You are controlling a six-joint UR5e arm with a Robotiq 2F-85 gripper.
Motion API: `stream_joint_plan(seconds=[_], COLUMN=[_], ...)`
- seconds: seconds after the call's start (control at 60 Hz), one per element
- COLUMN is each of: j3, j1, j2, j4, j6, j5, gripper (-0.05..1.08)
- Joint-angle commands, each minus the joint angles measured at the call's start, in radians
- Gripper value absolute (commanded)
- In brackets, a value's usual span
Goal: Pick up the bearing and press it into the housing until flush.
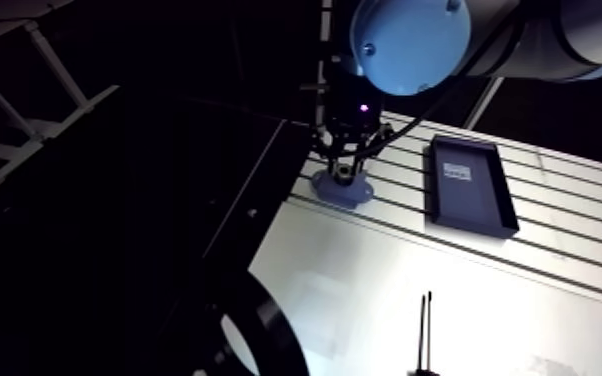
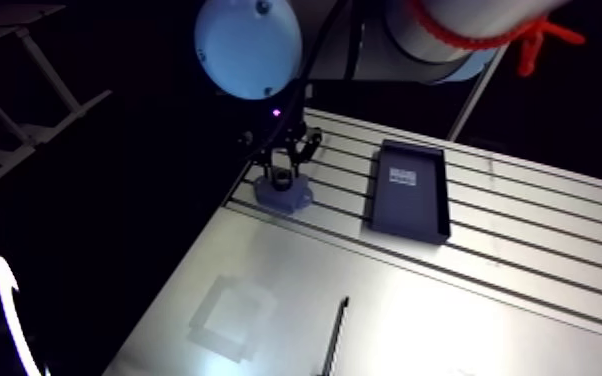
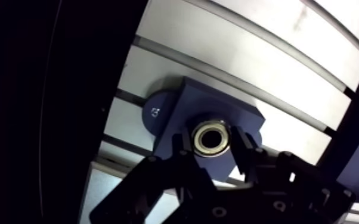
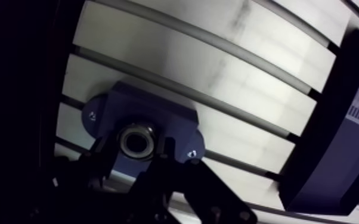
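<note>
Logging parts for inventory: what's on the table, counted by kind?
Bearing: 1
Blue housing: 1
Black tray: 1
Thin black rod: 1
Total: 4

My arm camera stands high, apart from my arm, well back from the housing point(image 1: 342, 187). It looks down across the slotted table point(image 1: 385, 290), so the housing shows small at the table's edge, with the black tray point(image 1: 470, 185) beside it. My wrist camera hangs close above the housing, looking down past my gripper point(image 3: 212, 142), and the housing fills its middle. Both views share the housing, the slots around it and the tray's nearer side.
</note>
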Motion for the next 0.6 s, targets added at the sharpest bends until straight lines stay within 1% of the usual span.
stream_joint_plan(seconds=[0.017,0.6], j3=[0.001,0.005], j1=[0.0,-0.001], j2=[-0.001,-0.007], j4=[-0.002,0.002], j6=[0.0,0.0], j5=[0.0,-0.001], gripper=[0.63,0.64])
